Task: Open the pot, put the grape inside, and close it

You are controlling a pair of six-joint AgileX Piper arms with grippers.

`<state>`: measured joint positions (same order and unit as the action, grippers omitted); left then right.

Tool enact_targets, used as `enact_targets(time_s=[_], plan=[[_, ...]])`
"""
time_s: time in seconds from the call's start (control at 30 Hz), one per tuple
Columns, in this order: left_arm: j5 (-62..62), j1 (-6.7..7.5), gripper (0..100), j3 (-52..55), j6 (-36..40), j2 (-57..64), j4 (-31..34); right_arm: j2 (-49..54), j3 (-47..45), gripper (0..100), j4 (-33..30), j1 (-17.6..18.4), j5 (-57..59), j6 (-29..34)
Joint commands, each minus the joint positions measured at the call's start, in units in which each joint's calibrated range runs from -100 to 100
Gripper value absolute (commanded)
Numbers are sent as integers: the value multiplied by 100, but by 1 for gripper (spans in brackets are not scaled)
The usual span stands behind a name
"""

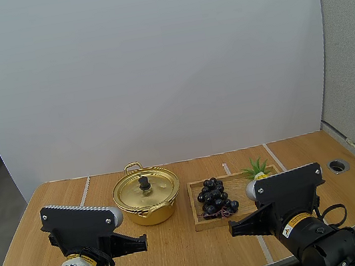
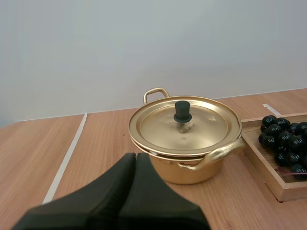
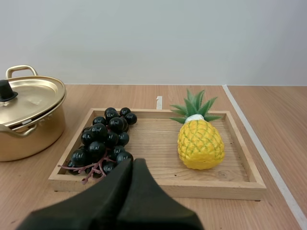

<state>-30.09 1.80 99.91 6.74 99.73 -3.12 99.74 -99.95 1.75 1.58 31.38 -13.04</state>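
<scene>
A gold pot (image 1: pixel 146 197) with its lid (image 2: pixel 184 126) on and a black knob (image 2: pixel 182 111) stands at the table's middle. Right of it a wooden tray (image 1: pixel 198 221) holds a bunch of dark grapes (image 1: pixel 215 197). My left gripper (image 1: pixel 141 242) hovers shut near the front edge, just short of the pot (image 2: pixel 192 167). My right gripper (image 1: pixel 235 229) is shut too, in front of the tray (image 3: pixel 158 184) near the grapes (image 3: pixel 105 136). Both pairs of fingers lie together as one dark wedge, on the left (image 2: pixel 135 158) and on the right (image 3: pixel 133 163).
A small yellow pineapple (image 3: pixel 199 141) with green leaves sits in the tray's right half (image 1: pixel 257 169). White tape lines (image 2: pixel 67 160) run across the wooden table (image 1: pixel 183 253). A round cable hole (image 1: pixel 337 165) sits at the far right.
</scene>
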Motion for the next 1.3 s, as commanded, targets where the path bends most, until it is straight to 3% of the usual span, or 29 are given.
enact_targets(time_s=[0.0,0.93,1.27], plan=[[148,-4,1,9,47,27,-88,26,-5,0,-58,-20,-30,-58],[197,-4,1,9,47,27,-88,26,-5,0,-76,-20,22,-36],[-194,-4,1,-1489,56,27,-88,26,1615,0,-124,-20,1099,-36]])
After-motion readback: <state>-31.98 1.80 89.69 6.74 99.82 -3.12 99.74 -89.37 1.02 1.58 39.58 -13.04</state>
